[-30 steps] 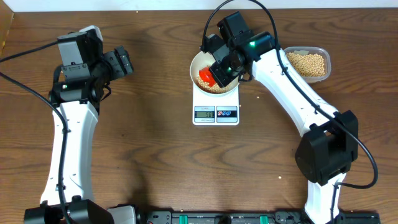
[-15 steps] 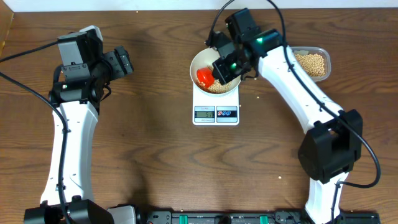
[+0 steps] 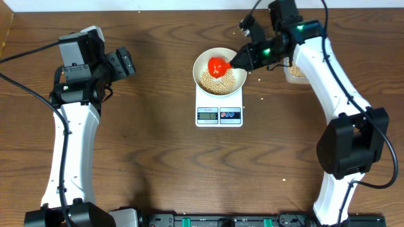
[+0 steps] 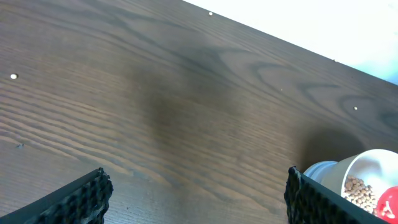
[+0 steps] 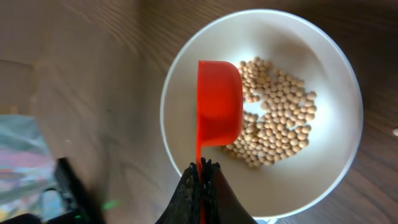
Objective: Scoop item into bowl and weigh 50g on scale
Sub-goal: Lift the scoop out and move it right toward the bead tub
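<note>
A white bowl (image 3: 197, 68) stands on the small white scale (image 3: 219, 115) at the table's middle back, with pale-tan beans (image 3: 218, 83) in its bottom. My right gripper (image 3: 243, 60) is shut on the thin handle of a red scoop (image 3: 217, 65), whose cup hangs over the bowl's far half. In the right wrist view the scoop (image 5: 219, 102) shows plain red, no beans on it, above the bowl (image 5: 180, 81) and its beans (image 5: 280, 124); my right gripper (image 5: 201, 169) pinches the handle. My left gripper (image 3: 126, 61) stands open and empty over bare wood, left of the bowl (image 4: 367, 165).
A clear plastic tub of beans (image 3: 294, 71) sits right of the bowl, mostly hidden under my right arm. A few stray beans (image 3: 264, 98) lie on the wood near the scale. The table's far edge (image 4: 348, 25) shows in the left wrist view.
My right arm has swung to the right and back, drawing the red scoop from low in the bowl up over its far half. The arm now covers the tub. Left arm still.
</note>
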